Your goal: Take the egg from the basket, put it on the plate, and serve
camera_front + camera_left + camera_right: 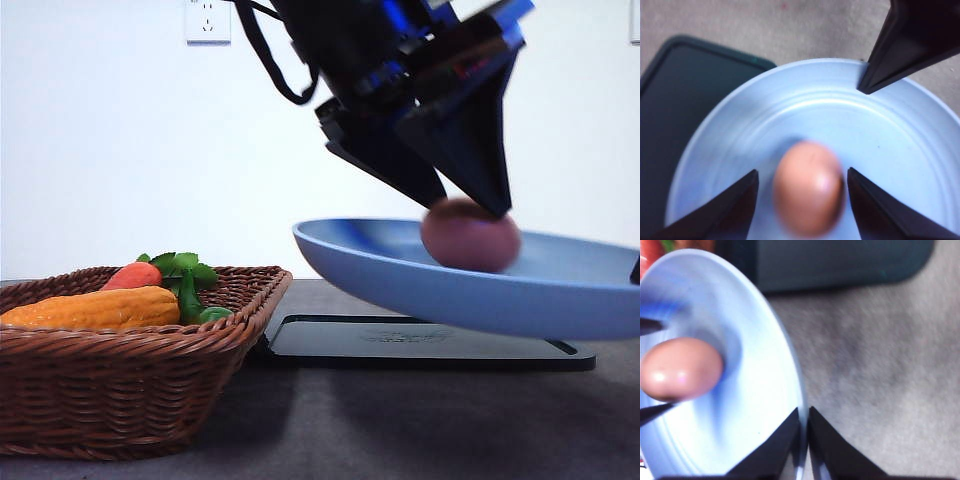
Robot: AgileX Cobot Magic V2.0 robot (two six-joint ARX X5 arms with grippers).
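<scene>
- Now the left end effector (801,200) sits spread, its 2 fingers (735,205) flanking the egg (807,187) with a gap either side.
- The right end effector (804,440) is pressed together on the rim of the plate (420,285), holding it tilted above the tabletop.
- The egg rests in the plate, out of the basket (120,390); serving appears to remain.

wall (120,150): plain white | socket (208,20): white | tabletop (400,420): grey
</scene>
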